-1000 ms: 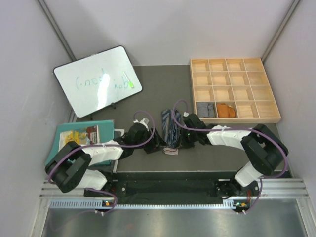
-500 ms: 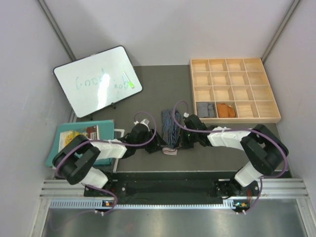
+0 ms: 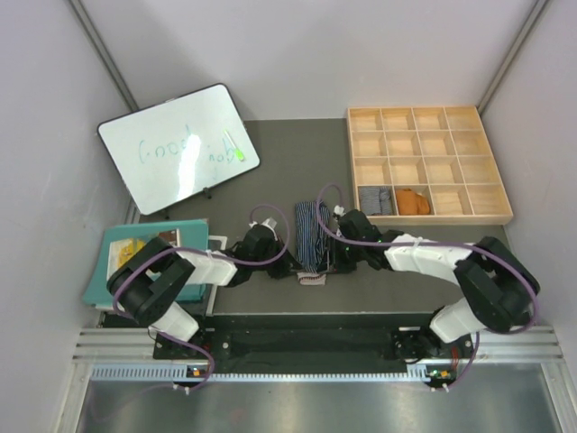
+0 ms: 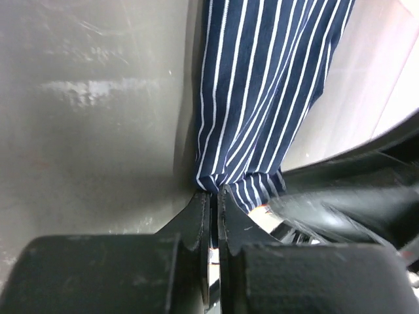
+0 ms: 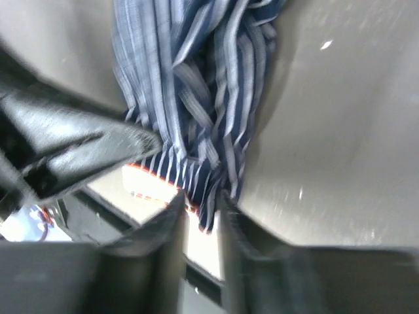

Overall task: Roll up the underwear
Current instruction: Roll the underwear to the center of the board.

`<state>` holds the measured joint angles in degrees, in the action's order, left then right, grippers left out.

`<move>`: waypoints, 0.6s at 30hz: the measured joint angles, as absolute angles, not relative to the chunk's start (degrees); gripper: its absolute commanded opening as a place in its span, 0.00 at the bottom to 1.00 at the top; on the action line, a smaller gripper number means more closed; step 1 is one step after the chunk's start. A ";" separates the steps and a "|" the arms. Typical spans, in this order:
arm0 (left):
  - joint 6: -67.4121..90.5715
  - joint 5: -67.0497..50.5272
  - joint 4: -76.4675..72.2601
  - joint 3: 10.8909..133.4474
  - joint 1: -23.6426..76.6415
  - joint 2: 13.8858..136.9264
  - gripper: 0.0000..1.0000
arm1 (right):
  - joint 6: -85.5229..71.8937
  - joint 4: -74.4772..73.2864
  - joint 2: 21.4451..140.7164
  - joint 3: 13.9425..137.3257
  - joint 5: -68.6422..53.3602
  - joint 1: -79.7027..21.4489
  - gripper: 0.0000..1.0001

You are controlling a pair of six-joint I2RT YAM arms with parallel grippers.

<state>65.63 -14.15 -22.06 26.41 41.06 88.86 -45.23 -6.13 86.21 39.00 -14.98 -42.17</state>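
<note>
The dark navy white-striped underwear (image 3: 313, 234) lies lengthwise on the grey table between my two grippers, its white waistband toward the near end. In the left wrist view my left gripper (image 4: 214, 196) is shut on the lower left edge of the striped cloth (image 4: 268, 85). My right gripper (image 5: 200, 199) stands open, and the bunched hem of the cloth (image 5: 196, 104) hangs loose between its fingers. From above, the left gripper (image 3: 290, 265) and right gripper (image 3: 334, 256) flank the garment's near end. A grey pair (image 3: 375, 199) and a rust-orange pair (image 3: 414, 201) sit rolled in the tray.
A wooden tray of square compartments (image 3: 428, 117) stands at the back right. A whiteboard (image 3: 178, 147) leans at the back left. A teal mat with a booklet (image 3: 144, 253) lies at the left beside my left arm.
My left gripper has closed onto the striped cloth's edge. My right gripper, shut a second ago, has opened and let the cloth go. The left arm shifted slightly right.
</note>
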 measured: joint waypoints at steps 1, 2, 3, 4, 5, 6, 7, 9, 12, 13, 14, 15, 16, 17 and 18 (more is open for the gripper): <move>65.41 -14.81 -21.41 26.79 41.06 88.92 0.00 | -44.27 -7.07 84.95 39.00 -14.74 -42.44 0.48; 65.04 -15.35 -20.51 27.16 40.99 88.92 0.00 | -42.59 -8.58 82.74 39.00 -14.26 -43.07 0.52; 64.53 -16.12 -19.14 27.73 40.86 88.92 0.00 | -41.25 -9.58 80.49 39.00 -13.63 -43.83 0.54; 63.94 -16.95 -17.50 28.40 40.73 88.92 0.00 | -39.83 -10.09 78.63 39.03 -12.69 -44.62 0.58; 63.24 -17.65 -15.38 29.28 40.60 88.92 0.00 | -37.95 -10.57 76.29 39.03 -11.68 -45.82 0.59; 62.33 -18.61 -13.30 30.17 40.42 88.92 0.00 | -36.14 -10.68 74.06 39.09 -10.48 -47.37 0.61; 61.39 -19.62 -11.31 31.00 40.16 88.92 0.00 | -33.93 -10.48 72.05 39.11 -8.86 -49.28 0.63; 59.88 -22.15 -8.10 32.10 39.38 88.92 0.00 | -30.46 -9.91 69.82 39.11 -6.04 -53.06 0.64; 58.61 -26.76 -4.56 32.27 37.54 89.01 0.00 | -25.39 -8.51 69.10 39.09 -0.23 -60.36 0.65; 58.33 -28.56 -2.90 32.27 36.64 89.10 0.00 | -23.68 -7.92 69.32 39.05 2.79 -63.37 0.66; 58.22 -29.65 -1.78 32.27 36.18 89.14 0.00 | -22.41 -7.40 69.63 39.00 4.67 -65.52 0.66; 58.06 -30.83 -0.58 32.27 35.51 89.21 0.00 | -21.41 -6.81 69.97 38.98 6.22 -67.42 0.67; 57.84 -32.01 0.58 32.29 34.92 89.23 0.00 | -20.14 -5.91 70.48 38.98 8.16 -69.60 0.68; 57.63 -33.08 1.69 32.32 34.46 89.30 0.00 | -18.98 -4.93 71.09 38.98 9.89 -71.37 0.68; 57.34 -34.13 2.70 32.38 34.06 89.43 0.00 | -17.91 -3.97 71.72 38.98 11.07 -72.79 0.68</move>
